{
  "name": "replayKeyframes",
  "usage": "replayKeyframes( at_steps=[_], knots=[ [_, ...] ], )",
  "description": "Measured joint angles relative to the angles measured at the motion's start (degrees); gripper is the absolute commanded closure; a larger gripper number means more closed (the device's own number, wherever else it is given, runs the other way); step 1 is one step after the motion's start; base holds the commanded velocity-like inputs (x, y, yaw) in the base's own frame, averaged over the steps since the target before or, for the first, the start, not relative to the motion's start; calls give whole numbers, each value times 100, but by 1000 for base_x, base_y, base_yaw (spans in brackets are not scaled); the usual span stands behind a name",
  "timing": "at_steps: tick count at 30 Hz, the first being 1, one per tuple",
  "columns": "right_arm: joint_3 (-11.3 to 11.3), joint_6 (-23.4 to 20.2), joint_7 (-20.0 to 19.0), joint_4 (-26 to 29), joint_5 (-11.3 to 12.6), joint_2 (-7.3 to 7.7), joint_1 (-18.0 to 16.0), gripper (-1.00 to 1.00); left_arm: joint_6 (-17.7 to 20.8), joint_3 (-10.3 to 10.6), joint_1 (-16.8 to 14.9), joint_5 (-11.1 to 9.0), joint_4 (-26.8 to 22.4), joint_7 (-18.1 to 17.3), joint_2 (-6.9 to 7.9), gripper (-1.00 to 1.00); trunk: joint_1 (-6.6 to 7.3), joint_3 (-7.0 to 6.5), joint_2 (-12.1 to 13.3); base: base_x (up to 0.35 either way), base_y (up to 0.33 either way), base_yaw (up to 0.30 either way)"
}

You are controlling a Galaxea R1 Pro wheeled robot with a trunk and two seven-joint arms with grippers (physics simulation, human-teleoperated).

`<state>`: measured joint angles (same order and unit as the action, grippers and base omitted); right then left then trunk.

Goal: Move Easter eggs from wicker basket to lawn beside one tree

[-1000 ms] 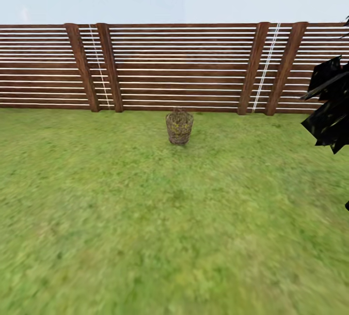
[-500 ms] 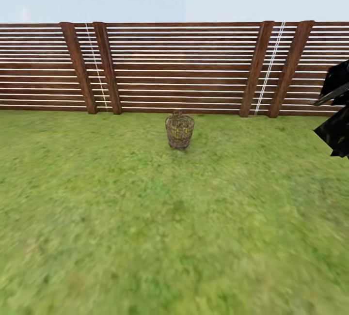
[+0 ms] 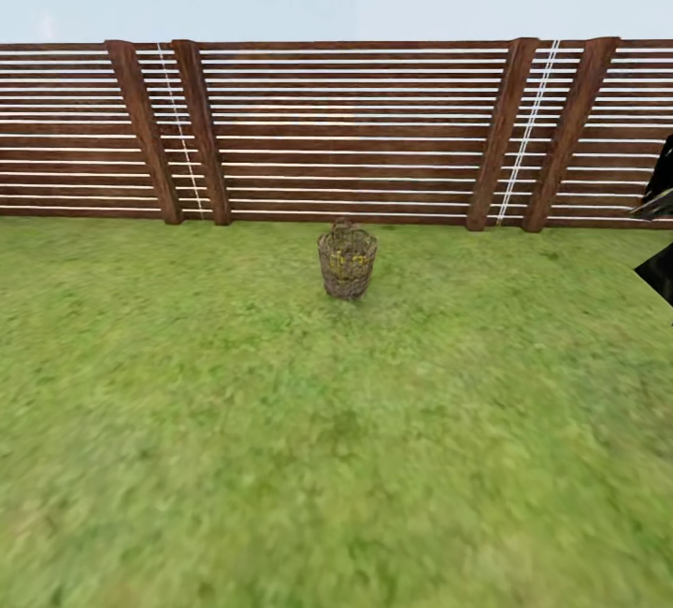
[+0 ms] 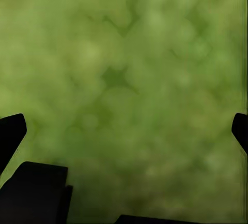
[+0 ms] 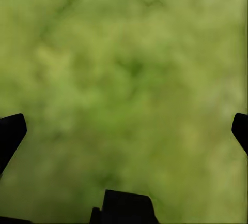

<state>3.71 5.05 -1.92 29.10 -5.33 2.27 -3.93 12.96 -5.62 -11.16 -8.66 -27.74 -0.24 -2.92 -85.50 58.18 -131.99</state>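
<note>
Since a second ago your whole head view has shifted: the wooden fence (image 3: 355, 131) sits a little lower and wider in frame, and the wicker basket (image 3: 347, 262) looks slightly larger and lower, so it is the camera that has moved, closer to the basket, not the things. The dark leaves (image 3: 659, 234) at 3 o'clock have slid almost out of frame, leaving a sliver at the edge.

The basket stands upright on the lawn (image 3: 280, 449) at your 12 o'clock, just short of the fence, well apart from you. Yellow shows through its weave, the Easter eggs (image 3: 348, 259) inside, though you cannot count them from here.

Your left gripper (image 4: 124, 131) has its fingertips spread wide at the frame's edges, nothing between them but blurred grass below. Your right gripper (image 5: 124, 131) is the same: fingers far apart, holding nothing, touching nothing
</note>
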Motion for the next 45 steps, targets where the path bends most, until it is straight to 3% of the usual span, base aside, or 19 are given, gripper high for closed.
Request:
replayKeyframes(
  at_steps=[15, 35, 45],
  knots=[
    [-1, 0, -1, -8, -1, 7, -1, -100, 0, 1, 1, -1, -1, 0, -1, -100, -1, 0, 0, 300, -110, 223],
    [0, 0, 0, -8, 6, 8, 0, -100, -7, 0, 0, -4, -24, -6, -2, -100, -3, 0, 0, 12, -6, 27],
    [0, 0, 0, -8, 8, 10, 0, -100, -9, 7, 1, -1, -9, -7, -3, -100, 194, -161, 361, 0, 0, 0]
  ],
)
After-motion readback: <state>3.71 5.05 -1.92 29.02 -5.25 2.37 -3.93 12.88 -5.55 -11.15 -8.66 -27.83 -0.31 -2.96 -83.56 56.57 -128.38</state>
